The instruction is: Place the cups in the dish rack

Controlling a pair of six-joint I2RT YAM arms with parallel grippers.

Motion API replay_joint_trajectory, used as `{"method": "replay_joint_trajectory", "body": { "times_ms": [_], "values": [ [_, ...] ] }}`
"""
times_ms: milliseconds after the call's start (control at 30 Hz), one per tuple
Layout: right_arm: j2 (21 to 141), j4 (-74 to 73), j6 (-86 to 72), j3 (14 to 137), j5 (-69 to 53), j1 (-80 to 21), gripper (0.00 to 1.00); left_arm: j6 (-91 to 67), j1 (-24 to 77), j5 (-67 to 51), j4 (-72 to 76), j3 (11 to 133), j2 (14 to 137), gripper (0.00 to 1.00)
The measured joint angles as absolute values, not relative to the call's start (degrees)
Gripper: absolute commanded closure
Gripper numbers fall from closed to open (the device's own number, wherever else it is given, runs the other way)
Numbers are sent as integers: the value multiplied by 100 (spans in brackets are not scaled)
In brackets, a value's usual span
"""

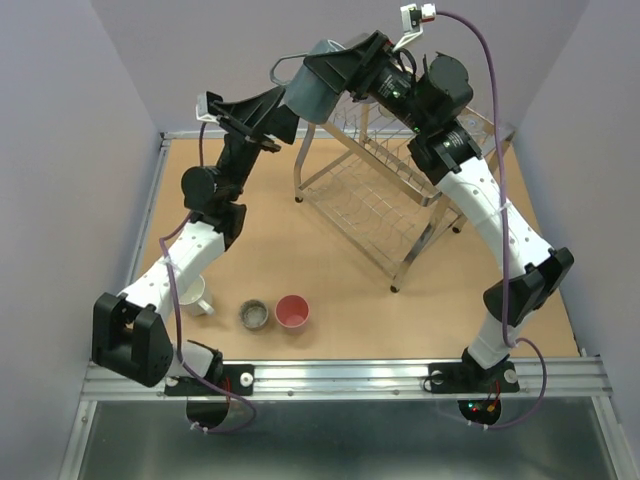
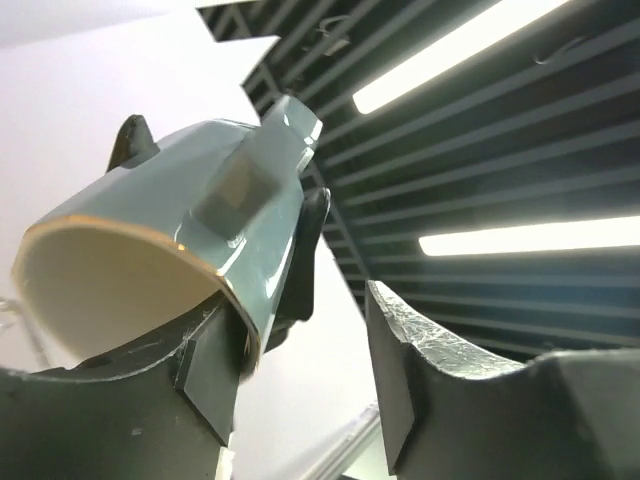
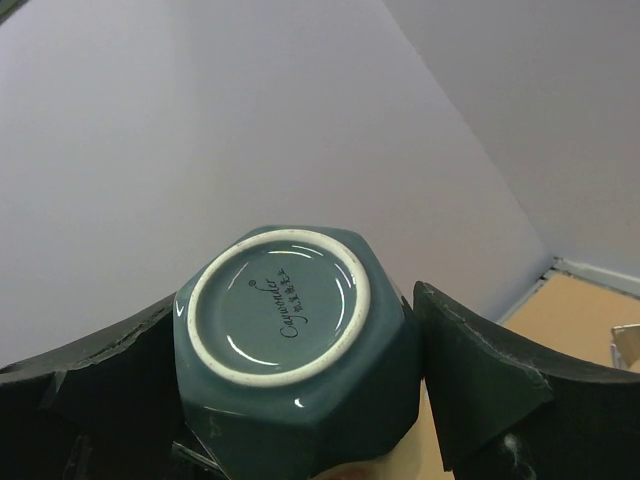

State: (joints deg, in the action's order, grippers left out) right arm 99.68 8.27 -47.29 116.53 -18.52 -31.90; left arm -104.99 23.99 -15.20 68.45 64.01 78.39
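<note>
A dark grey-teal cup [image 1: 312, 90] hangs high in the air above the left end of the chrome wire dish rack [image 1: 385, 195]. My right gripper [image 1: 335, 68] is shut on it. In the right wrist view the cup [image 3: 290, 330] sits between the fingers of the right gripper [image 3: 295, 340], base toward the camera. My left gripper [image 1: 280, 108] is open right beside the cup. In the left wrist view the cup's cream inside and gold rim [image 2: 150, 260] lie against one finger of the left gripper [image 2: 300, 320], and the other finger stands well apart.
On the table near the left arm's base stand a white handled mug [image 1: 198, 298], partly hidden by the arm, a short metal cup [image 1: 254, 314] and a pink cup [image 1: 292, 311]. The rack stands at the back right, with grey walls on both sides.
</note>
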Motion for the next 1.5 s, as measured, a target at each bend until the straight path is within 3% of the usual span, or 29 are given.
{"method": "replay_joint_trajectory", "body": {
  "times_ms": [300, 400, 633, 1500],
  "values": [
    [9935, 86, -4032, 11657, -1133, -3039, 100, -10318, 1800, -1909, 6353, 5179, 6702, 30],
    [9935, -242, -3667, 11679, -755, -2851, 99, -10165, 1555, -2082, 6062, 4932, 6171, 36],
    [10156, -867, -2755, 12287, -23, -2685, 100, -9819, 1216, -2362, 5529, 4543, 5402, 39],
    [10610, -1245, -1243, 12401, 410, -2707, 100, -9494, 714, -2801, 4840, 4099, 5078, 48]
  ]
}}
